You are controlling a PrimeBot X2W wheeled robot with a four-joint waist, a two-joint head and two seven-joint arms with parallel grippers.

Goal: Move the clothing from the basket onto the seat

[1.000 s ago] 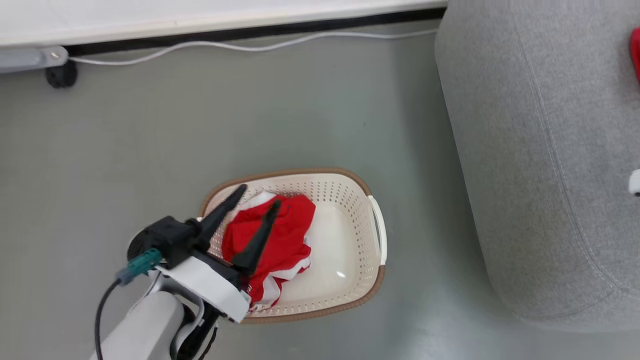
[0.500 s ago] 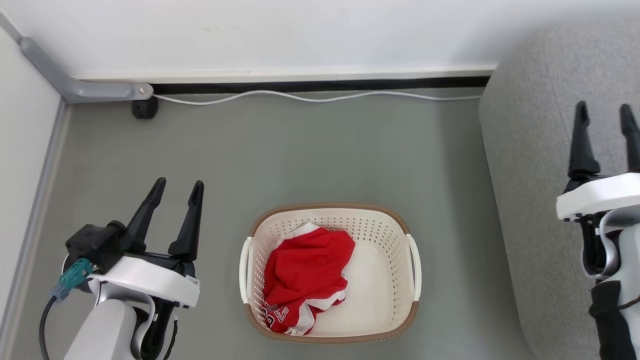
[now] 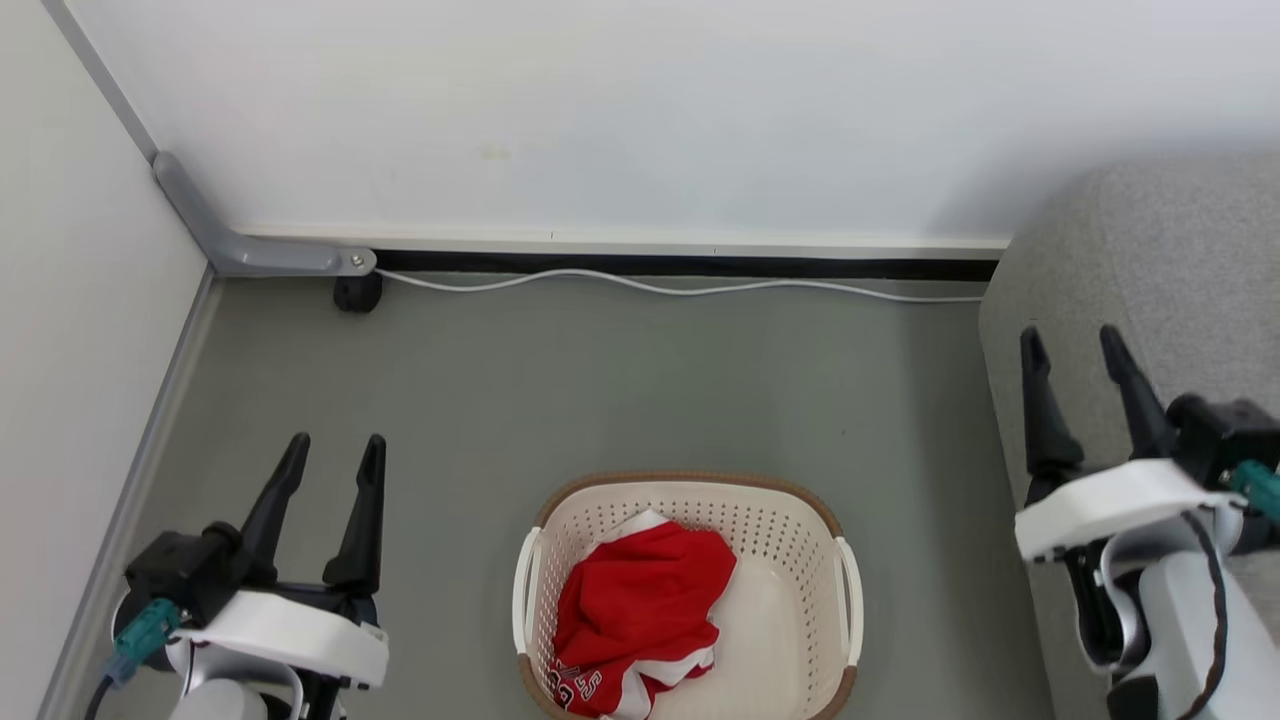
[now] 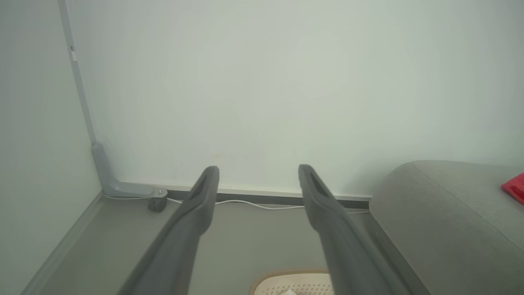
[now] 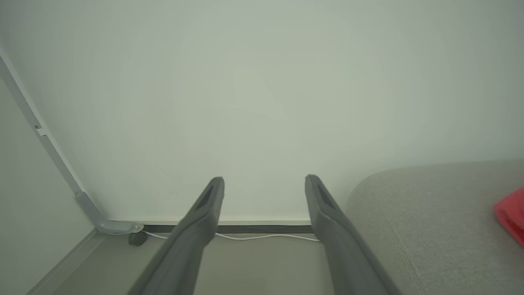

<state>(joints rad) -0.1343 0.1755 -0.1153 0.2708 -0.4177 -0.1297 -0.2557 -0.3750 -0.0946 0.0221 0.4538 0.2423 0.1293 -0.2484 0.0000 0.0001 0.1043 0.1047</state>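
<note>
A crumpled red garment with white trim (image 3: pixel 640 620) lies in the cream basket (image 3: pixel 780 510) on the floor, bottom centre of the head view. A second red piece (image 5: pixel 511 215) rests on the grey seat (image 3: pixel 1160 260) at the right, also visible in the left wrist view as a red garment (image 4: pixel 515 187). My left gripper (image 3: pixel 335 448) is open and empty, left of the basket. My right gripper (image 3: pixel 1072 342) is open and empty over the seat's edge. In the wrist views the left gripper (image 4: pixel 256 170) and right gripper (image 5: pixel 264 180) face the wall.
A white wall with a black baseboard runs across the back, with a white cable (image 3: pixel 680 288) along the floor. A grey bracket and small black wheel (image 3: pixel 357 292) sit in the left corner. Grey floor (image 3: pixel 600 400) lies between basket and wall.
The head camera has swung and tilted up, so more wall shows. My left gripper has come out of the basket and stands to its left. My right gripper has come into view.
</note>
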